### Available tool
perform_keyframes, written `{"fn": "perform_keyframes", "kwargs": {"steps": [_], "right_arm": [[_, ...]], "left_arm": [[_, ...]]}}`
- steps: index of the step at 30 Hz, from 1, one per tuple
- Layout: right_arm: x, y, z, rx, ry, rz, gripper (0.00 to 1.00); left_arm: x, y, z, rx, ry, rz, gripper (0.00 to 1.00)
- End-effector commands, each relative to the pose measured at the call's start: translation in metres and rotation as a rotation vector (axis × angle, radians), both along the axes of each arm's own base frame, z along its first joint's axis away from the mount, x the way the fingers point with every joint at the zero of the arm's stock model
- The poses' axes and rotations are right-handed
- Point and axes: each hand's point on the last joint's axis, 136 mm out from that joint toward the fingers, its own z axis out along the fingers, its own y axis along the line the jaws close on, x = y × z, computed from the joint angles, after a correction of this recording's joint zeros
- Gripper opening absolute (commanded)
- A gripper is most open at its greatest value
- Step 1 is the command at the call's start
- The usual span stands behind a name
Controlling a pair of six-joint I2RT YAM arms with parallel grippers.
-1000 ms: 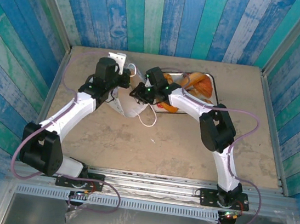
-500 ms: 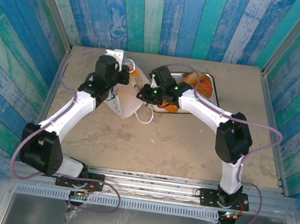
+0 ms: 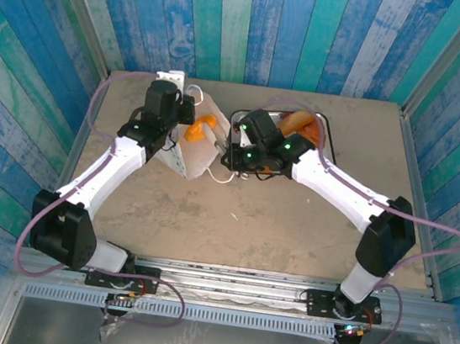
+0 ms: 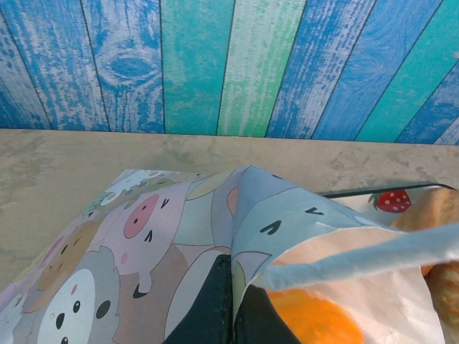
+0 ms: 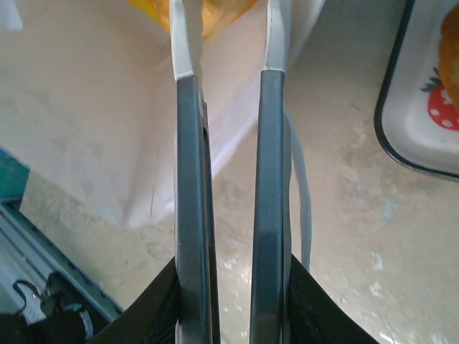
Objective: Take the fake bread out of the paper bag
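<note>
Table [image 3: 290, 231]: paper bag [image 3: 201, 159] holds fake bread [image 3: 199, 127]; left jaws pinch bag, right jaws grip bread.

Closed fingers [image 4: 208, 315] pinch the animal-print paper bag [image 4: 143, 236] above the table [image 4: 64, 165]. An orange pastry [image 4: 315, 322] shows through its paper.

White arms [image 3: 102, 174], black joints [image 3: 57, 230], purple cables [image 3: 20, 246]
</note>
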Motion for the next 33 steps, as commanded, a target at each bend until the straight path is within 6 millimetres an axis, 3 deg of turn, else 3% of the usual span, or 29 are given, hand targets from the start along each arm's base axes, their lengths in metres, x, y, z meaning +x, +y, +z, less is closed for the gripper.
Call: {"fn": "perform_keyframes", "kwargs": {"steps": [1,9,16,22,33], "right_arm": [[-0.015,-0.016,0.026,0.006,-0.084,0.039,0.03],[-0.046,-0.057,0.075,0.053,-0.209,0.051,0.04],[-0.052,-0.1,0.096,0.002,-0.308,-0.045,0.06],[-0.043,-0.139,0.088,-0.178,-0.338,-0.157,0.08],[-0.004,-0.223,0.065,-0.496,-0.36,-0.392,0.11]], "left_arm": [[0.008,0.005,-0.003,0.008,0.023,0.046,0.0],[0.012,0.009,-0.01,0.023,0.042,0.075,0.0],[0.011,0.009,-0.013,0.023,0.051,0.073,0.0],[0.006,0.007,-0.011,0.016,0.044,0.052,0.0],[0.0,0.005,-0.002,-0.002,0.019,0.036,0.0]]}}
